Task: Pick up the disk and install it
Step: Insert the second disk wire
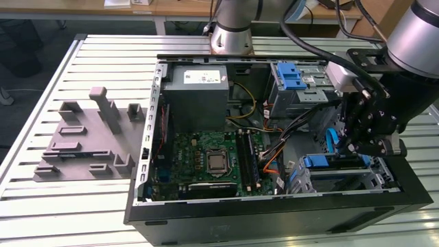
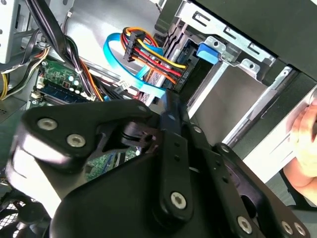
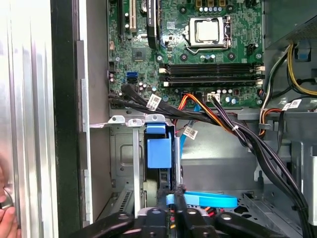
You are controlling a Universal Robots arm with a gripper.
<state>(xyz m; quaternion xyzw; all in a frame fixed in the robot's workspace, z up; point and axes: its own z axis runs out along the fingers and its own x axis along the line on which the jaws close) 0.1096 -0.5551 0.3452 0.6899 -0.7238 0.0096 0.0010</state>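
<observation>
A: Exterior view, what do you log?

B: I see the open computer case (image 1: 274, 206) on the slatted table (image 1: 41, 216), motherboard (image 1: 205, 159) exposed. The gripper (image 1: 370, 146) hangs inside the case at the exterior view's right, just above the drive bay. The disk (image 1: 334, 161) sits in that bay, its blue frame showing directly below the gripper. A grey fixture block (image 1: 89, 139) lies on the table, well apart, at the exterior view's left.

A: Second wrist view?

B: Black gripper linkage close to the lens. Beyond it, a bundle of coloured cables (image 2: 153, 59) plugs in beside the metal bay (image 2: 233, 64). A person's hand (image 2: 303, 144) rests at the case edge.

A: First wrist view?

B: The disk (image 3: 159, 151) stands edge-on in the bay slot, blue tab up. The gripper (image 3: 171, 196) fingers look pinched together just beside it, nothing between them that I can make out. A blue ribbon cable (image 3: 205, 200) crosses there.
</observation>
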